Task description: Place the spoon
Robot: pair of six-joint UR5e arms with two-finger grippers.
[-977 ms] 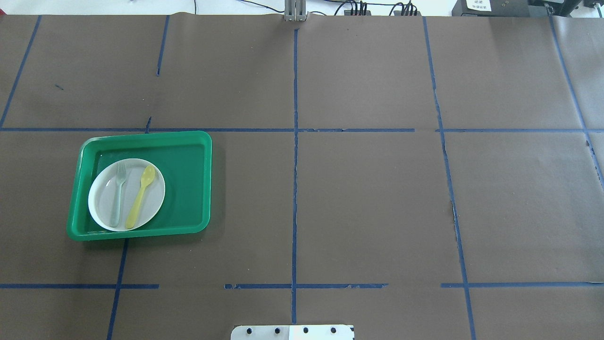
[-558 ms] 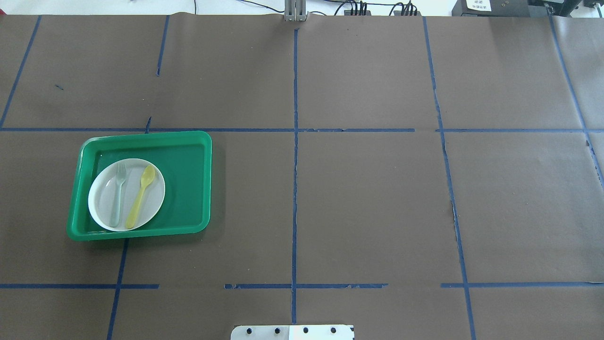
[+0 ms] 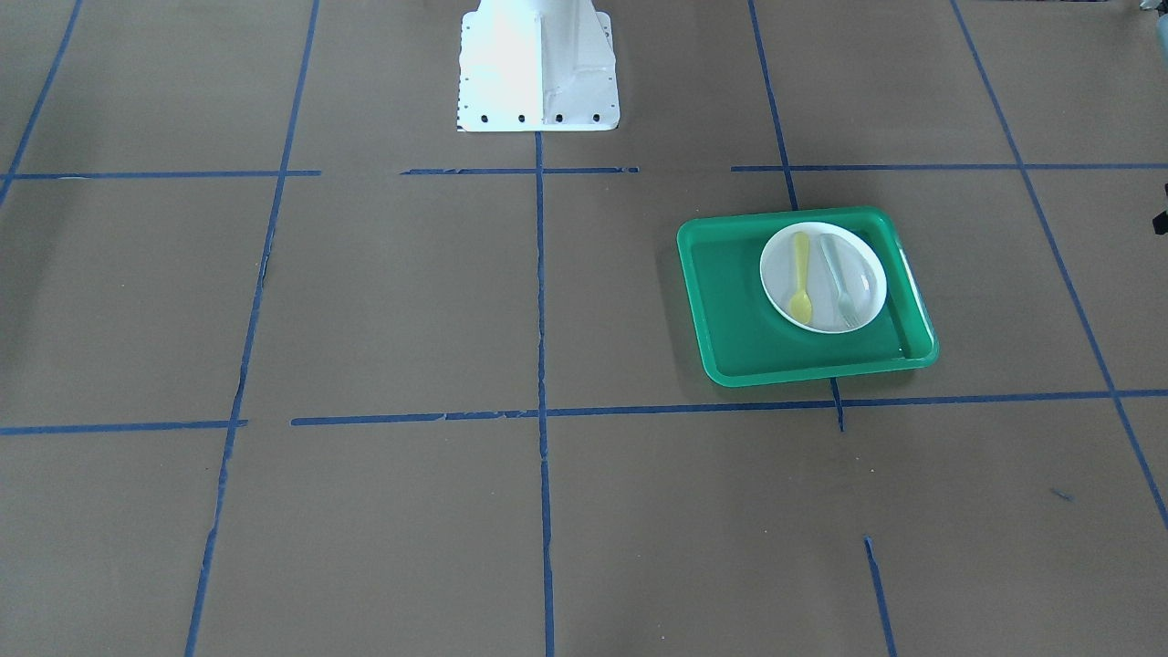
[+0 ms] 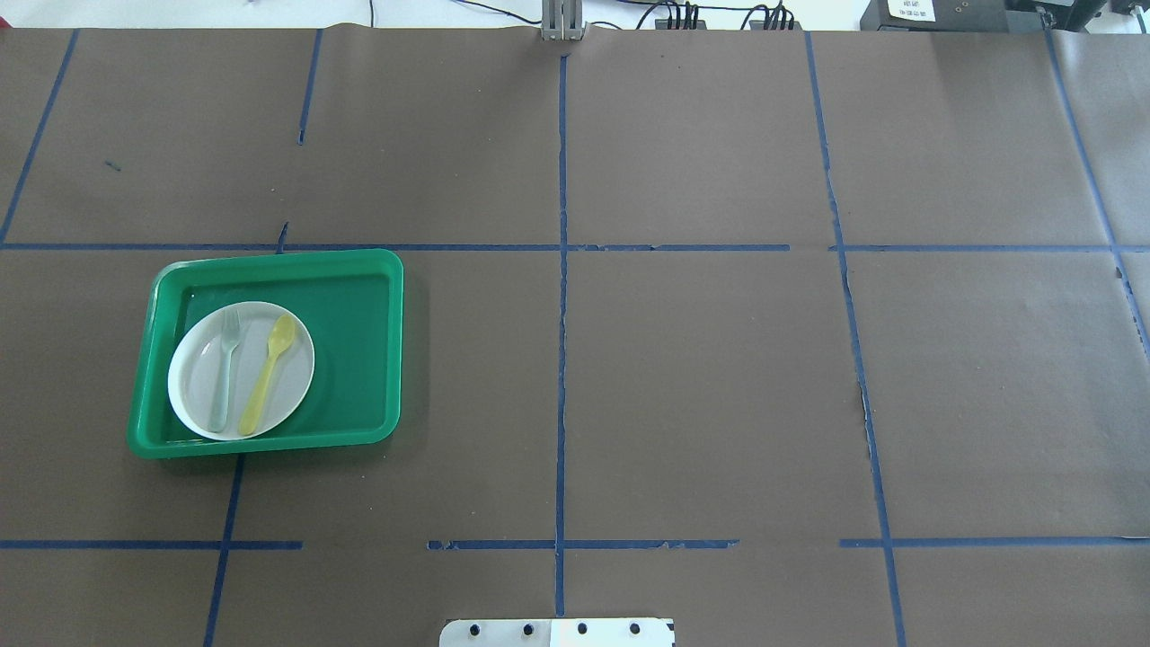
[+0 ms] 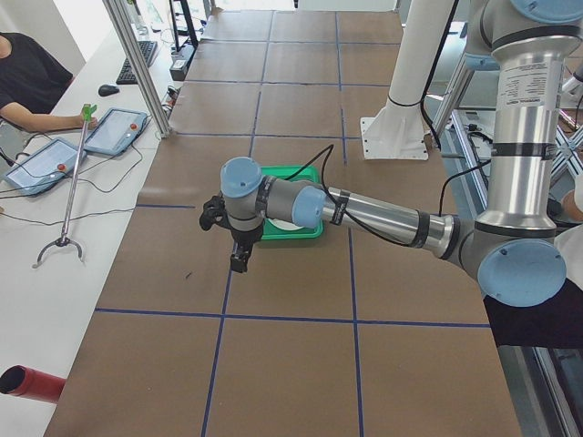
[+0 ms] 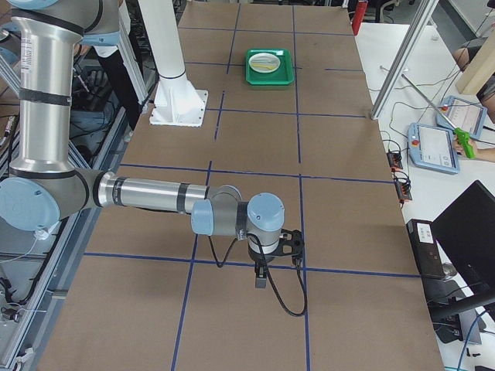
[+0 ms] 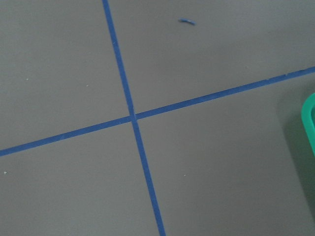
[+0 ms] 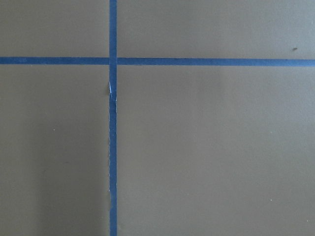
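Note:
The small yellow spoon lies on a white plate inside a green tray on the table's left side, its bowl pointing away from the robot. It also shows in the front-facing view. Neither gripper shows in the overhead or front-facing views. In the exterior left view my left gripper hangs above the table beside the tray. In the exterior right view my right gripper hangs over the table far from the tray. Both are open. Both look empty.
A pale grey-green fork lies on the plate beside the spoon. Blue tape lines cross the brown table cover. The robot's white base stands at the table's near edge. A corner of the tray shows in the left wrist view.

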